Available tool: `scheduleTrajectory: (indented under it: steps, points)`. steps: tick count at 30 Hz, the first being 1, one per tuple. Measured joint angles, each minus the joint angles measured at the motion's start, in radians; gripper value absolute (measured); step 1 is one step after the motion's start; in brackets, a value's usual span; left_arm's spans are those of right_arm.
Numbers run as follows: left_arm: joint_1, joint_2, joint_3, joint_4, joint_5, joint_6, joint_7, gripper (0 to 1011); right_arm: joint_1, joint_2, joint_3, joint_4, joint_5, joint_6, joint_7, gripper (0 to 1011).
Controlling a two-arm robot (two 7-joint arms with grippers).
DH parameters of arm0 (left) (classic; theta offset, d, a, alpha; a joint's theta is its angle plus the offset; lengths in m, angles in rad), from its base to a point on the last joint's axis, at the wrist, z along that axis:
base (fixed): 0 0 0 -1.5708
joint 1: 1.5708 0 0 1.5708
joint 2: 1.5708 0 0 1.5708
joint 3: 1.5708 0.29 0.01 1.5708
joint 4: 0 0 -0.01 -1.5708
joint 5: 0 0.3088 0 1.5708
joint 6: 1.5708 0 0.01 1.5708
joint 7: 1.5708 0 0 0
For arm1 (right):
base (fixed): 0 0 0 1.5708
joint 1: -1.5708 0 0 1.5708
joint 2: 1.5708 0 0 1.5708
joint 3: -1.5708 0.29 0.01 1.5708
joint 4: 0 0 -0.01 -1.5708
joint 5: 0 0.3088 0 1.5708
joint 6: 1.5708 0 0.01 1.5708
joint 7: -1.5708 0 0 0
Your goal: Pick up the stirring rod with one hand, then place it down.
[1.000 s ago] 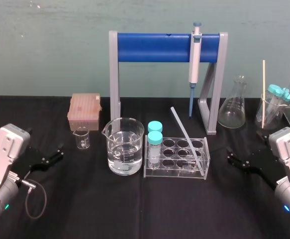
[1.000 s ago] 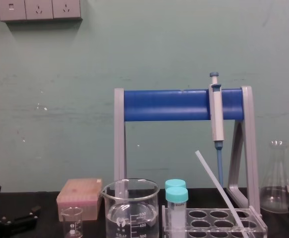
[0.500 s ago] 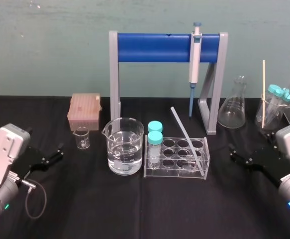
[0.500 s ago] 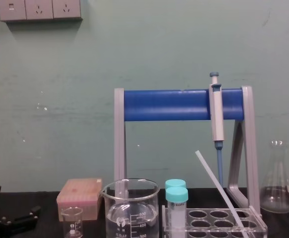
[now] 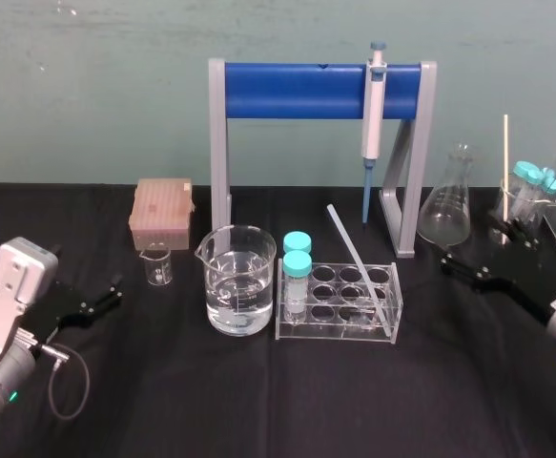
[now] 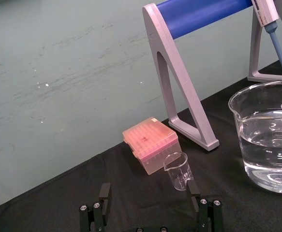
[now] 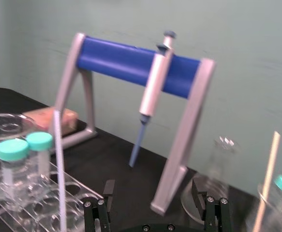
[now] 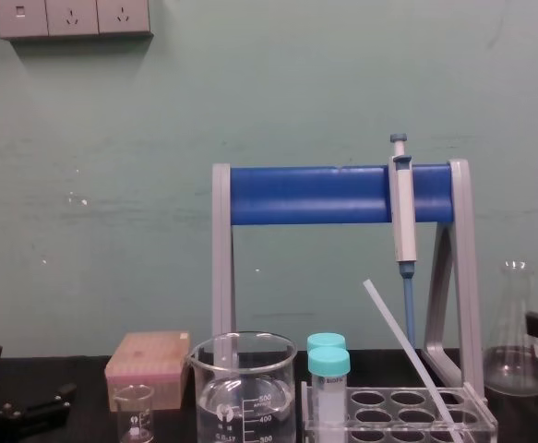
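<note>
The stirring rod (image 5: pixel 352 250) is not yet taken. It stands tilted in the clear test tube rack (image 5: pixel 339 331) in the middle of the bench (image 5: pixel 258 401). Its lower end sits in a well on the right side of the rack, and its upper end leans toward the robot's left, free in the air. Nothing touches it except the rack.

The right hand (image 5: pixel 468 244) hovers above the bench to the right of the rack, near the Erlenmeyer flask (image 5: pixel 446 205), well apart from the rod. In the right wrist view its 2 fingers are wide apart and hold nothing. The left hand (image 5: pixel 104 296) rests low at the left side of the bench, its fingers also apart and empty.

We judge that the step in hand is the approach to the rod. For the next move we think the right hand must travel to the left and bring its fingers to both sides of the rod's upper part, then close gently, because the glass is thin. The lift should follow the tilt of the rod, so that the rack, the 2 capped tubes (image 5: pixel 298 258) and the beaker of water (image 5: pixel 239 286) are not disturbed.
</note>
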Motion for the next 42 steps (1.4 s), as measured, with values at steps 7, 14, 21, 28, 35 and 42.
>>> scheduleTrajectory:
  steps: [7, 14, 21, 28, 35, 42]
  points:
    - [0.0, 0.0, 0.0, 0.0, 0.0, 0.0, 0.0, 1000, 0.101, -0.027, -0.035, 0.065, -0.018, -0.012, 0.132, 1000]
    - [0.0, 0.0, 0.0, 0.0, 0.0, 0.0, 0.0, 1000, 0.188, -0.063, -0.072, 0.145, -0.039, -0.02, 0.238, 1000]
    - [0.0, 0.0, 0.0, 0.0, 0.0, 0.0, 0.0, 1000, 0.255, -0.103, -0.106, 0.216, -0.059, -0.029, 0.334, 1000]
    - [0.0, 0.0, 0.0, 0.0, 0.0, 0.0, 0.0, 1000, 0.31, -0.157, -0.123, 0.301, -0.067, -0.032, 0.407, 1000]
    - [0.0, 0.0, 0.0, 0.0, 0.0, 0.0, 0.0, 1000, 0.364, -0.208, -0.126, 0.41, -0.048, -0.024, 0.475, 1000]
    - [0.0, 0.0, 0.0, 0.0, 0.0, 0.0, 0.0, 1000, 0.412, -0.251, -0.141, 0.51, -0.041, -0.018, 0.53, 1000]
